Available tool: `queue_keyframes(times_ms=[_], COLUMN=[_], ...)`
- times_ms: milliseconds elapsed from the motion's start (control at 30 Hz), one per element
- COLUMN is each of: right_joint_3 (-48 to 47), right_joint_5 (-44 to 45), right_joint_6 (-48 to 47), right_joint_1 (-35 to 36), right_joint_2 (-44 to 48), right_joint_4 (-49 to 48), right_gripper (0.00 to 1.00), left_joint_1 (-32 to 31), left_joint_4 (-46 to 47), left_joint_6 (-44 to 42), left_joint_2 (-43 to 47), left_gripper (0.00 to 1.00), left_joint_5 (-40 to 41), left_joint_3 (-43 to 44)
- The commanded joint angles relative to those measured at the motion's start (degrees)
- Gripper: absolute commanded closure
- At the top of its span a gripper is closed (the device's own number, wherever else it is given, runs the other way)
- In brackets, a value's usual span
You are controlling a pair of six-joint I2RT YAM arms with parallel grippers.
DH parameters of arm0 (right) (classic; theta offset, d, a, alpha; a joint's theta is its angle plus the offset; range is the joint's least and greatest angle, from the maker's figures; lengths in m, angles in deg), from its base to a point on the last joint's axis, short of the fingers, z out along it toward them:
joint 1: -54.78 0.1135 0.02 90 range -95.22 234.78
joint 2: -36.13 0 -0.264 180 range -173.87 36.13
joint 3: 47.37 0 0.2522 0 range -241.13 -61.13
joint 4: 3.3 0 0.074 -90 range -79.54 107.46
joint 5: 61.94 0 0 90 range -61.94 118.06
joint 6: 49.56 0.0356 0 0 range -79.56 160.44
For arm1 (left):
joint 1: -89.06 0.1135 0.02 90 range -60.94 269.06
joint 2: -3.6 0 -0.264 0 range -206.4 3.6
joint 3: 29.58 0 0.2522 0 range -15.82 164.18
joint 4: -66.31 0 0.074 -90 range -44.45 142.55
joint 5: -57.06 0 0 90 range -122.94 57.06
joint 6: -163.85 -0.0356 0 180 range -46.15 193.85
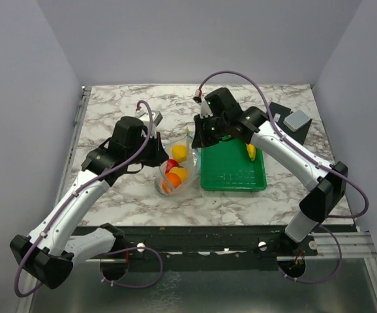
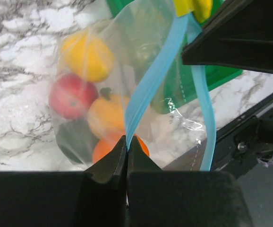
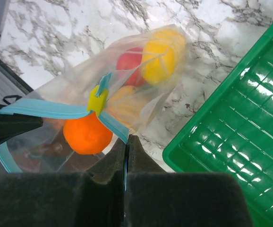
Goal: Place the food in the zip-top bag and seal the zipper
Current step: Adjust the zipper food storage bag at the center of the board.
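Observation:
The clear zip-top bag [image 1: 173, 171] hangs between both grippers over the table, left of the green tray. It holds the food: yellow [image 2: 87, 54], red [image 2: 72, 97], orange [image 2: 106, 116] and dark green [image 2: 75, 139] fruits. My left gripper [image 2: 127, 139] is shut on one side of the light blue zipper [image 2: 150, 80]. My right gripper [image 3: 127, 139] is shut on the other side of the zipper [image 3: 113, 126], near its yellow slider [image 3: 98, 100]. An orange fruit [image 3: 87, 135] shows through the bag below the slider. The mouth gapes between the two blue strips.
The green tray [image 1: 233, 171] lies right of the bag, with one yellow fruit [image 1: 251, 152] at its far right corner. A grey block [image 1: 297, 120] sits on a dark pad at the back right. The table's front edge is close below the bag.

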Motion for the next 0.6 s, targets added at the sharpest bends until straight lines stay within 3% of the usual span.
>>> queue_keyframes(times_ms=[0,267,567], right_joint_3=[2.42,-6.72,-1.5], right_joint_5=[2.05,5.61,4.59], right_joint_6=[1.21,0.54,2.35], right_joint_1=[-0.18,-0.22,-0.34], right_joint_2=[-3.88,-3.19,-7.62], right_joint_4=[-2.55,-1.9,-6.08], right_gripper=[0.99,0.99,0.99], left_joint_1=[0.18,0.18,0.18], left_joint_4=[5.38,5.67,11.84], left_joint_6=[2.01,0.07,2.49], left_joint_2=[-0.68,0.15,-4.6], left_gripper=[1.0,1.0,1.0], left_joint_5=[5.19,4.91,4.95], left_joint_3=[-7.05,3.41,-10.6])
